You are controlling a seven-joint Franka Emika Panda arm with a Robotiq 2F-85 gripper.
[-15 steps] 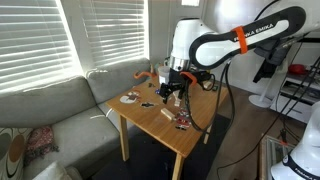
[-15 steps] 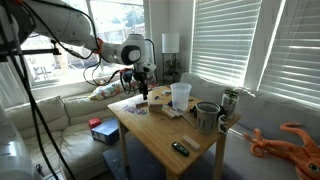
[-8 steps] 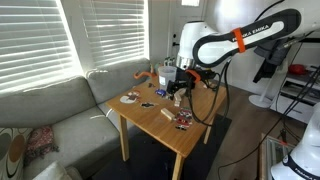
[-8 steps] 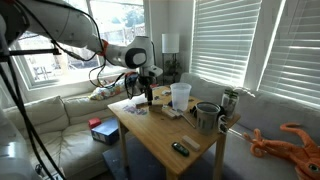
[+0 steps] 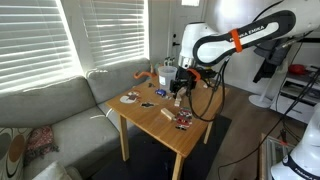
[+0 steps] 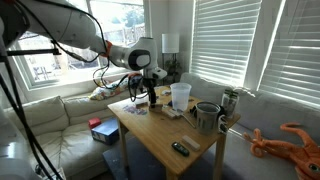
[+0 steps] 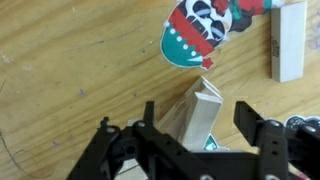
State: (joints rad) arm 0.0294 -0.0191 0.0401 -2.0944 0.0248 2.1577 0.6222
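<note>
Wrist view: pincer (image 7: pixel 197 110) straddles small light wooden block.

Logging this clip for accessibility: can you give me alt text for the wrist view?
The gripper, jaws open, straddles a small tan block on a wooden table. Beyond it lie a flat red-and-green figure with a black-and-white face and a white rectangular block.

Grey sofa (image 5: pixel 50 112), bright slatted blinds (image 5: pixel 100 35) — wooden table (image 5: pixel 165 127).
</note>
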